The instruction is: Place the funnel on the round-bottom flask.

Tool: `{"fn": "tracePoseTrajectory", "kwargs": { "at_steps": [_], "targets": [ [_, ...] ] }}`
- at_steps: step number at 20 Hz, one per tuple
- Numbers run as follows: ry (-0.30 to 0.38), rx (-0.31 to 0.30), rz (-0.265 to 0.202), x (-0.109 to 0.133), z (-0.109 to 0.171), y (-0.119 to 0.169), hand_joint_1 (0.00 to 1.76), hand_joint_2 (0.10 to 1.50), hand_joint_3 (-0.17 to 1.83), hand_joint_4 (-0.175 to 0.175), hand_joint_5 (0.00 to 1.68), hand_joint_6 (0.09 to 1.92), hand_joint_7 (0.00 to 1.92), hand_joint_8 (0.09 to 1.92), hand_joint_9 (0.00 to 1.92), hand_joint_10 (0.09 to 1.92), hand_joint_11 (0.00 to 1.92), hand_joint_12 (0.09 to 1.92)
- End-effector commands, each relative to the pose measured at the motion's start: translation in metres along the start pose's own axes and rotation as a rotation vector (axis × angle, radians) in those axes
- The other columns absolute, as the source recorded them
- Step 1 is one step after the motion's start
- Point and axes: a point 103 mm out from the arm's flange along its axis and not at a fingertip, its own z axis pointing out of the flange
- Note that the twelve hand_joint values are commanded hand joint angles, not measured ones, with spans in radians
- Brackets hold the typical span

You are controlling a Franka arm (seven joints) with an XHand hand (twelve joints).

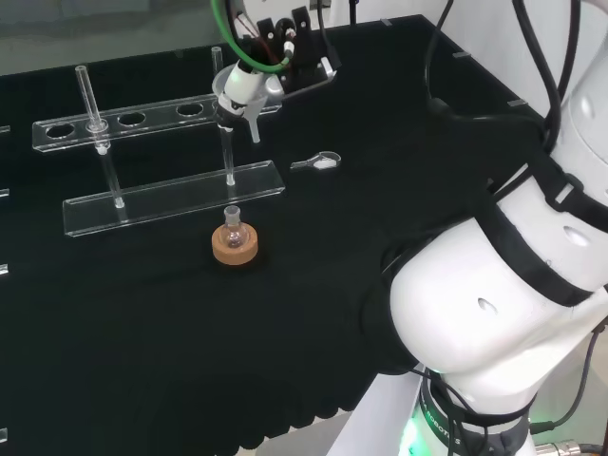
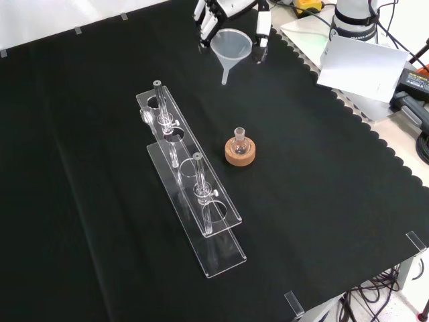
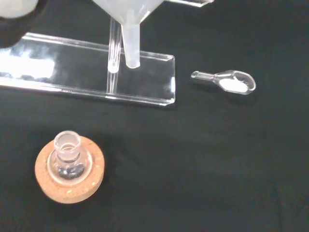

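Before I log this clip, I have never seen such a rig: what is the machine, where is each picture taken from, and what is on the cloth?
It is one white robot arm with a fingered hand instead of a gripper. The head view looks over the arm from behind; the big white shapes at its right are the arm's own links. The front view looks down from the opposite side. The wrist view looks past the palm.

The hand holds a clear funnel above the black cloth, fingers curled round its rim. On the cloth stand a small round-bottom flask on a cork ring, a clear rack with glass tubes, and a small glass scoop holding something white. The funnel is not yet on the flask.
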Motion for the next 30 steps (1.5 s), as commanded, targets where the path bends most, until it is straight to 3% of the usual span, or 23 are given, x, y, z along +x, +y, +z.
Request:
{"fn": "tracePoseTrajectory", "kwargs": {
  "at_steps": [1, 19, 30],
  "targets": [
    [-0.002, 0.033, -0.020, 0.020, 0.020, 0.011, 0.74, 0.79, 0.64, -0.062, 0.69, 0.66, 0.93, 0.72, 1.24, 0.43, 0.75, 1.21],
    [0.031, 0.064, -0.044, 0.038, 0.070, 0.032, 0.73, 0.79, 0.63, -0.070, 0.67, 0.67, 0.94, 0.72, 1.24, 0.43, 0.77, 1.19],
    [0.039, 0.082, -0.049, 0.042, 0.080, 0.032, 0.73, 0.79, 0.63, -0.072, 0.67, 0.67, 0.94, 0.73, 1.24, 0.43, 0.77, 1.19]
  ]
}}
